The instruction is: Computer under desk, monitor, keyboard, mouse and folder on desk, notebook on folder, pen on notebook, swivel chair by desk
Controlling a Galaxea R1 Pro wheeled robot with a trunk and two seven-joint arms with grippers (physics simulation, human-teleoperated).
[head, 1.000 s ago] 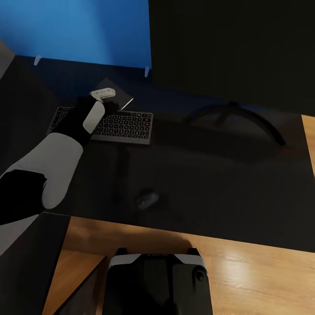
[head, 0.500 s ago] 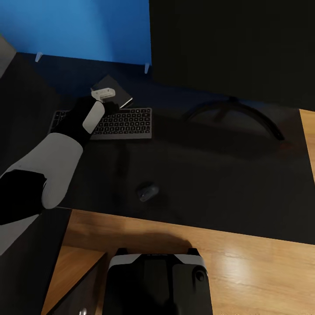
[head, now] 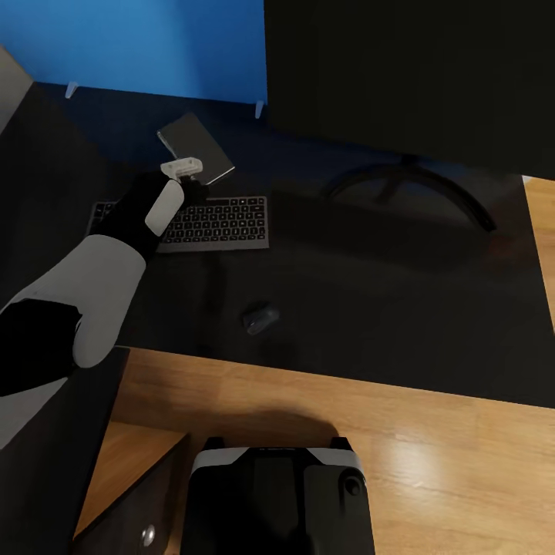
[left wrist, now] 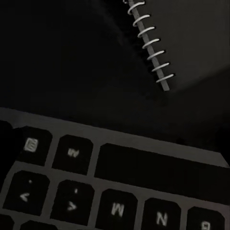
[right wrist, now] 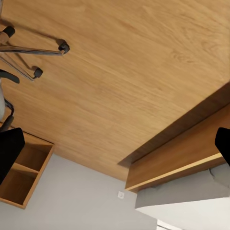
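Observation:
On the black desk (head: 385,324) the silver-grey keyboard (head: 220,223) lies left of the monitor (head: 408,77) and its arc stand (head: 408,193). My left gripper (head: 193,189) is down on the keyboard's far edge, open over it. Close up, the keyboard (left wrist: 115,191) shows its space-bar edge facing the spiral-bound notebook (left wrist: 191,33). That dark notebook (head: 196,146) lies just behind the keyboard, apart from it. Near the desk's front edge sits the small dark mouse (head: 260,317). My right gripper (right wrist: 115,146) hangs open over the wood floor. The swivel chair (right wrist: 36,50) shows its chrome legs and casters.
The blue back panel (head: 139,46) closes the desk's far side. My own base (head: 274,493) stands on the wood floor (head: 432,462) before the desk. A dark cabinet with a knob (head: 146,534) is at lower left. A wooden shelf box (right wrist: 24,172) stands against a grey wall.
The view has pulled back from the desk. The keyboard has stayed with my left gripper, turning square and sliding toward the desk's front, away from the notebook and nearer the mouse.

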